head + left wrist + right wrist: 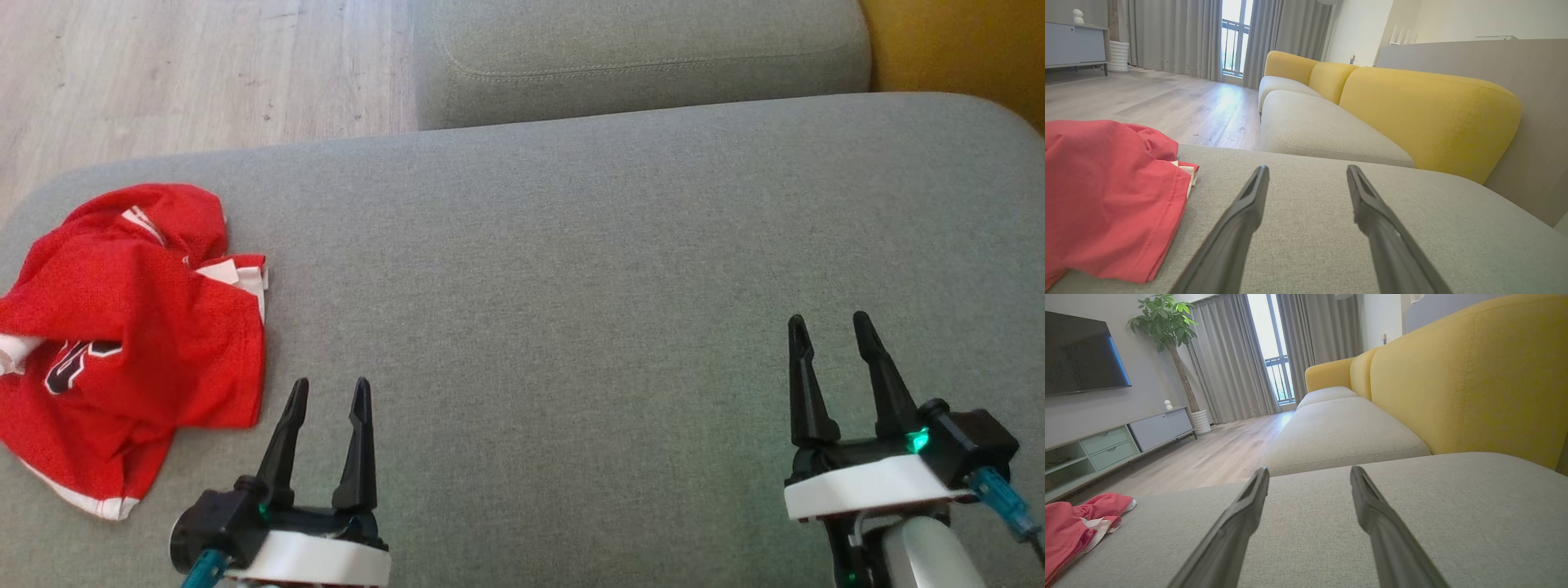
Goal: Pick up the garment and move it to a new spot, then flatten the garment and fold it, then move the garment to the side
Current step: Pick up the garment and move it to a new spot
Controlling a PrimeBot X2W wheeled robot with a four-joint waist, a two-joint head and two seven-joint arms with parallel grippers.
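Along the left edge of the cushion (571, 245) the garment (131, 343) is heaped, its long axis running far to near beside that edge. It is found just left of the left gripper (331, 384), which is spread wide and empty, so that arm is judged the nearer; the right gripper (829, 320), likewise spread, is seen well apart toward the right edge. Wide bare cushion is offered between them for a new spot.

Red garment (131, 327) with white trim and dark lettering, grey cushion (612, 269), yellow backrest (1429, 118), black fingers (359, 441)
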